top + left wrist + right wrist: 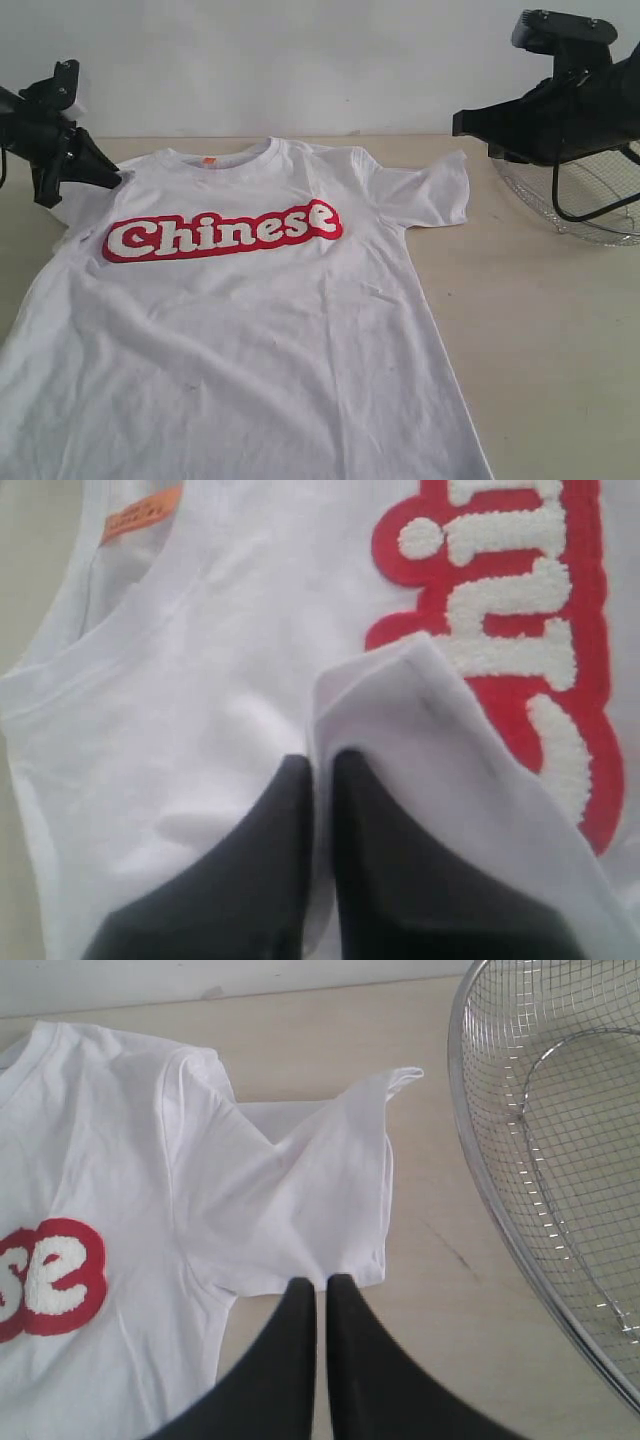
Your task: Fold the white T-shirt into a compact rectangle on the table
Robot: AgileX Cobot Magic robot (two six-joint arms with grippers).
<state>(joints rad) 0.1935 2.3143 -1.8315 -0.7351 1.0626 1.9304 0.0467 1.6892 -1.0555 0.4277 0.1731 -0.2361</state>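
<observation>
The shirt (pixel 250 330) is white, short-sleeved and round-necked. It lies face up on the table (pixel 540 350), its body spreading flat from the left pincer (pixel 112 178) toward the near edge, with soft creases running through the cloth. The hem runs out of the exterior view.

The left pincer is closed at the shirt's shoulder, clamped on a fold of sleeve. In its wrist view a white flap with a stitched edge rises from its tips and lies turned over the chest, covering the start of the lettering.

The right pincer (pixel 462 124) hangs above the table with its fingers pressed together and nothing in them, clear of the cloth. Below and ahead of it the other sleeve (pixel 330 1190) lies spread out, one corner of its cuff curled up. To the pincer's other side sits a wire basket (pixel 540 1160).

Across the chest, between the two pincers, runs the word "Chinese" (pixel 220 232) — fuzzy white letters on a red band that follows their outline. An orange tag (pixel 140 515) is sewn inside the collar beyond the left pincer's tips. It carries print, but too small to read.
</observation>
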